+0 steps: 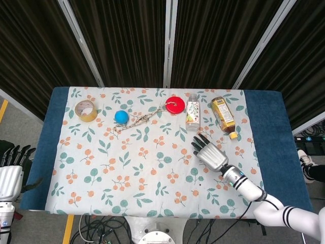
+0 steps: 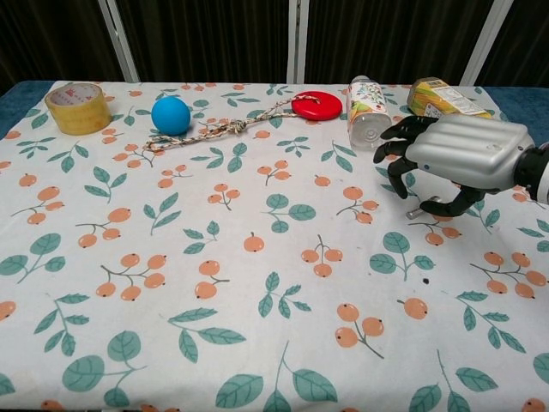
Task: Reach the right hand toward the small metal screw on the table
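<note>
The right hand (image 2: 463, 159) hovers with fingers curled apart, holding nothing. The screw (image 2: 414, 212) lies just under its fingertips; a careless touch could flick it away.

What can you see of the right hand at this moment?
The right hand has a silver metallic-looking back and black fingers. It hangs palm down over the tablecloth, fingers curled downward and apart, just in front of the clear bottle. A small metal piece shows beneath it; contact cannot be told.

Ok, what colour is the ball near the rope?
Blue; the ball shows best in the chest view, just left of the rope.
</note>
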Available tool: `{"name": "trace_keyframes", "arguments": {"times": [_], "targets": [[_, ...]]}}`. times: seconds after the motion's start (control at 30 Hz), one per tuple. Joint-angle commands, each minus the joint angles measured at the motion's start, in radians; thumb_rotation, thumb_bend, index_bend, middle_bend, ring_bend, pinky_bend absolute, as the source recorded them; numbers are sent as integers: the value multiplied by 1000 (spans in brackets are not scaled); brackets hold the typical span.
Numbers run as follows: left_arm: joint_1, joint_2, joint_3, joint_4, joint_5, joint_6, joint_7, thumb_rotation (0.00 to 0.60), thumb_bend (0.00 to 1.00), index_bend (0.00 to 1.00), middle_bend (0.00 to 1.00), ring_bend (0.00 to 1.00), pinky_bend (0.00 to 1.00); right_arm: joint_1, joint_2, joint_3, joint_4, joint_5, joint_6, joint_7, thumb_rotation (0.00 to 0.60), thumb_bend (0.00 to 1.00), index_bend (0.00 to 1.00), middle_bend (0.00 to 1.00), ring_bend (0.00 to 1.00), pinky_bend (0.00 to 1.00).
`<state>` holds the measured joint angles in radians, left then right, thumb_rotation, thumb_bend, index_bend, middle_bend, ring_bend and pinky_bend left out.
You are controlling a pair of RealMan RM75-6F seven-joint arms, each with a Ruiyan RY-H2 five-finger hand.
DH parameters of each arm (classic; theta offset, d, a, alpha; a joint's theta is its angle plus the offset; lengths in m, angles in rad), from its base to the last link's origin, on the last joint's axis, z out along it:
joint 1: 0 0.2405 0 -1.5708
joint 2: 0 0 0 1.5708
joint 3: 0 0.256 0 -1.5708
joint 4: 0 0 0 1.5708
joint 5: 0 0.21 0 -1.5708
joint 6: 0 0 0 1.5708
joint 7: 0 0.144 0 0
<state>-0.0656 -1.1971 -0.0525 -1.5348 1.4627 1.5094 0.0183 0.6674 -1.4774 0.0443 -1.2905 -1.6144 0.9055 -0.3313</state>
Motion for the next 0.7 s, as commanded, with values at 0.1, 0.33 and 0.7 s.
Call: {"name": "trace_keyframes", "arguments": {"times": [0.1,0.33,0.7], "targets": [[0,-3,0,5,0,-1,-5,600,144,162,107,0,0,-10,-46,-27,60,-20,33,10,600,290,471,151,0,0],[3,-8,-1,15,-1,0,-18,600,145,162,107,0,0,-16,-72,-38,95,-24,64,11,600,290,473,154,0,0],[6,-16,-1,31,0,2,-37,600,144,162,107,0,0,-26,-94,-42,120,-14,100,18,600,304,594,185,0,0]]}}
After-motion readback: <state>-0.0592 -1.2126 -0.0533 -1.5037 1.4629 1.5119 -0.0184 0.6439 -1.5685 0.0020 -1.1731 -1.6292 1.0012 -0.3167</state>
